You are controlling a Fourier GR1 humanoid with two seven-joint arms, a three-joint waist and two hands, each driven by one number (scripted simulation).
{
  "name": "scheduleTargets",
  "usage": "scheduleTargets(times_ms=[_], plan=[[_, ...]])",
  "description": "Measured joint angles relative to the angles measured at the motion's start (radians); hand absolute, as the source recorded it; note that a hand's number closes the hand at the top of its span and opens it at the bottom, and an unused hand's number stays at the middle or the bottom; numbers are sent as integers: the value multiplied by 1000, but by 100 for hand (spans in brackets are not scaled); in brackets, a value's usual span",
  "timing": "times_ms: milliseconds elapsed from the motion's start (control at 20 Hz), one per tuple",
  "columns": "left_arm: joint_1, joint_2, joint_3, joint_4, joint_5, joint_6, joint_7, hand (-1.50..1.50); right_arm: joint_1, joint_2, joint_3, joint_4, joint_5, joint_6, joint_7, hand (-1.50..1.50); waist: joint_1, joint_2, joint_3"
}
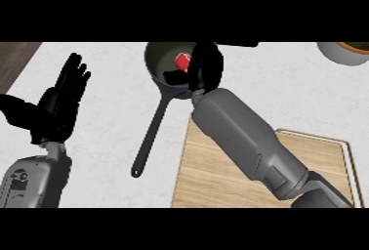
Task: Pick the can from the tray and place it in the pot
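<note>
R hand [207, 66] was over the pot [154, 54], at the far end of a grey forearm reaching across from lower R. It was clamped on the can [184, 61], dark digits wrapped over most of it. Only a red patch of the can showed at the hand's L edge, inside the pot's rim.

Can axis: the visible patch ran taller than wide, approx. away-and-toward the robot w/ a slight lean. Too much was hidden to call the true long axis or which end pointed where.

Pot handle [150, 139] ran long and thin toward the robot, ending just beside the L edge of the wooden tray [216, 183]. R forearm crossed over the tray.

L hand [61, 100] rested open at view L, fingers straight and up, well apart from the pot.

Count: 1 can, 1 pot, 1 tray, 2 hands, 1 bowl [344, 52] partly cut off at far R on the white counter [108, 122].
</note>
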Motion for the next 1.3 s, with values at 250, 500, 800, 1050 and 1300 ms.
scheduleTargets(times_ms=[250, 500, 800, 1050, 1300], plan=[[1, 3, 6, -9, 0, 5, 19, 0, 43, -1, -51, -61, -137, -102, -161, -150, -16, -6, 0], [22, 16, 30, -12, 4, 5, 21, 0, 121, 1, -97, -111, -283, -150, -354, -150, -48, -15, 0], [69, 20, 53, -39, 0, 11, 21, 0, 233, -20, -159, -213, -359, -61, -490, -150, -90, -28, -1], [101, 15, 64, -51, -4, 7, 8, 0, 353, -64, -187, -327, -369, 32, -539, -150, -104, -32, -2], [105, 12, 71, -62, -6, 2, 17, 0, 418, -90, -204, -430, -329, 99, -502, -150, -108, -34, -2]])
